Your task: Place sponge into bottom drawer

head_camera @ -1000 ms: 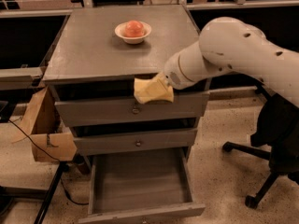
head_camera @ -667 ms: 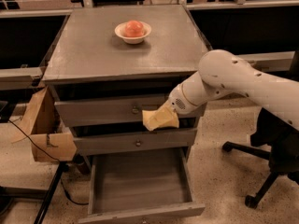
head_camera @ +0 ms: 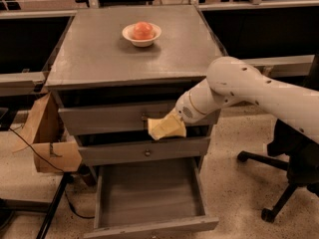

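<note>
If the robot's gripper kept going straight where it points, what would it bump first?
The gripper, holding the sponge, points down and left. It would likely meet the middle drawer front first, not the open bottom drawer, though depth is unclear.

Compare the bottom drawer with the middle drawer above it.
The bottom drawer is pulled out, its floor showing; the middle drawer is pushed in. The middle drawer's front bears a small round knob; the bottom drawer's shows none. Both are grey. The gripper holds the sponge in front of the upper drawers.
</note>
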{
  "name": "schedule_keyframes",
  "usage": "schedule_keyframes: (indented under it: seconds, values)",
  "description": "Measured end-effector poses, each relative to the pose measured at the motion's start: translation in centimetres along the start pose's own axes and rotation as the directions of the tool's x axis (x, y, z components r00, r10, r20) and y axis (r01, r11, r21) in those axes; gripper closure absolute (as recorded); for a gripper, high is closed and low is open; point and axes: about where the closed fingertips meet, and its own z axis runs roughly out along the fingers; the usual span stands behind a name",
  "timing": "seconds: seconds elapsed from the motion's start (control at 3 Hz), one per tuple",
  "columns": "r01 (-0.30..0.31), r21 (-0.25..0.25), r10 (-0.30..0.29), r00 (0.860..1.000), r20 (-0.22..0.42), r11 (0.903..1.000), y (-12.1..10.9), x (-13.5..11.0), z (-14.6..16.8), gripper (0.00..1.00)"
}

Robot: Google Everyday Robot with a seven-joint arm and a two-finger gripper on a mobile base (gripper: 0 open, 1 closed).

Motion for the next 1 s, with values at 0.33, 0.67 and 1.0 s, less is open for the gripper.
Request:
schedule_keyframes:
  seconds: [0.33, 0.67, 1.0]
  values:
    - [-0.116, -0.09, 0.112, 0.993, -0.044, 0.9892, 2.0, 3.3, 9.8, 1.0]
    - [-0.246, -0.141, 0.226, 0.963, -0.144, 0.959, 4.2, 8.0, 18.7, 1.0]
    - [-0.345, -0.171, 0.308, 0.928, -0.21, 0.9229, 5.8, 11.7, 25.9, 1.0]
